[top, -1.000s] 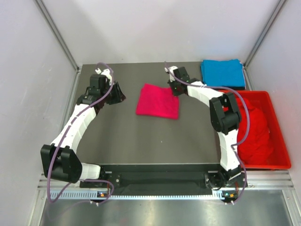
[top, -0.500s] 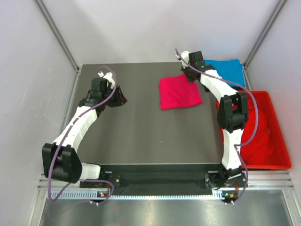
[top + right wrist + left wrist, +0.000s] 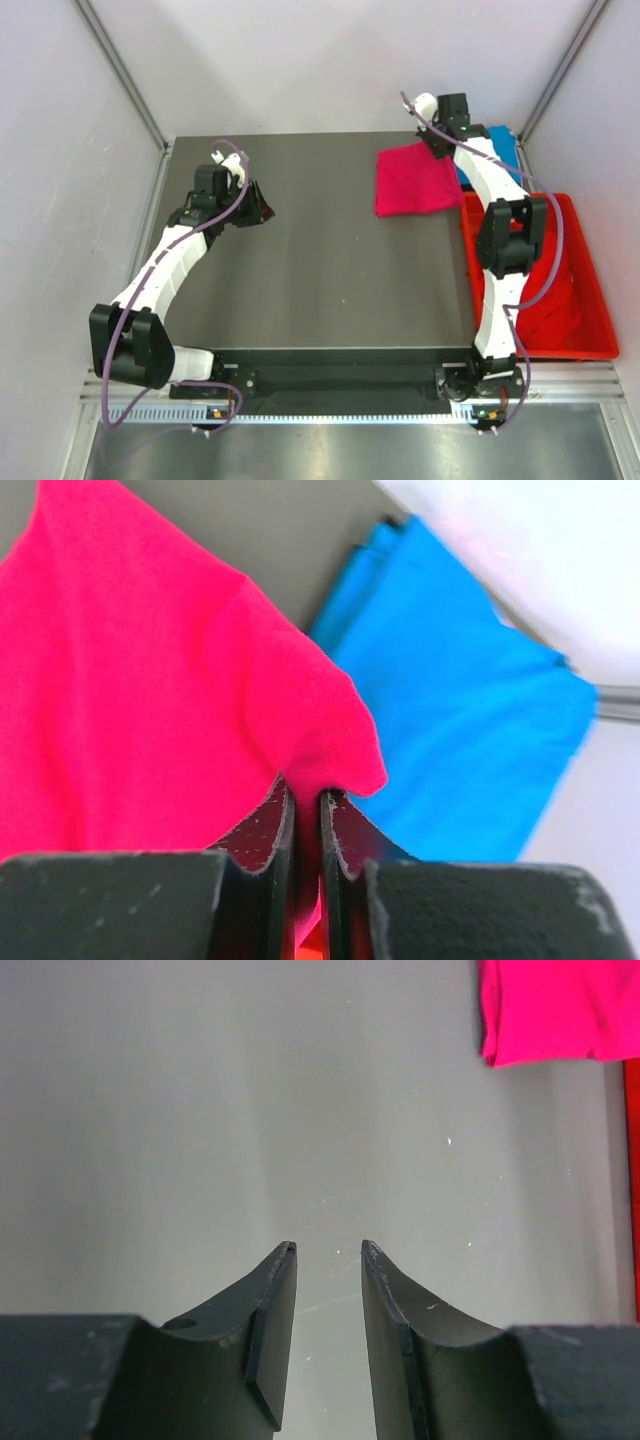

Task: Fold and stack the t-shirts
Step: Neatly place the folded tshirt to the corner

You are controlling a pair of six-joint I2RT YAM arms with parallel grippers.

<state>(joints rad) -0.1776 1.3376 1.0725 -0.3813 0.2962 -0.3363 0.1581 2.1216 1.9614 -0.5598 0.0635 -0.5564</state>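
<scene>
Position: the pink t-shirt (image 3: 415,180), folded to a rough rectangle, lies on the table (image 3: 330,280) just beside the far left corner of the red crate (image 3: 600,330). Its far right corner is raised toward the folded blue t-shirt (image 3: 500,142), which sits just beyond the crate's far end. Loose red t-shirts (image 3: 545,290) are heaped inside the crate. The right gripper (image 3: 305,795) is clamped on that raised corner, with a thin layer of pink cloth pinched between nearly meeting jaws. The left gripper (image 3: 327,1250) is parted and empty, over bare table well apart from the crate on its left side. Handling judgement: the shirt is light, soft and limp. Held by one corner it is likely to drape and trail, and the fold may slip open. A pinch through all layers at a folded edge would hold better. The overhead view alone shows the layout, the crate's contents and both arms. The right wrist view alone confirms the pinch and shows the pink corner sitting above the blue cloth. The left wrist view alone confirms the open, empty jaws, with the pink shirt's near edge far ahead.
</scene>
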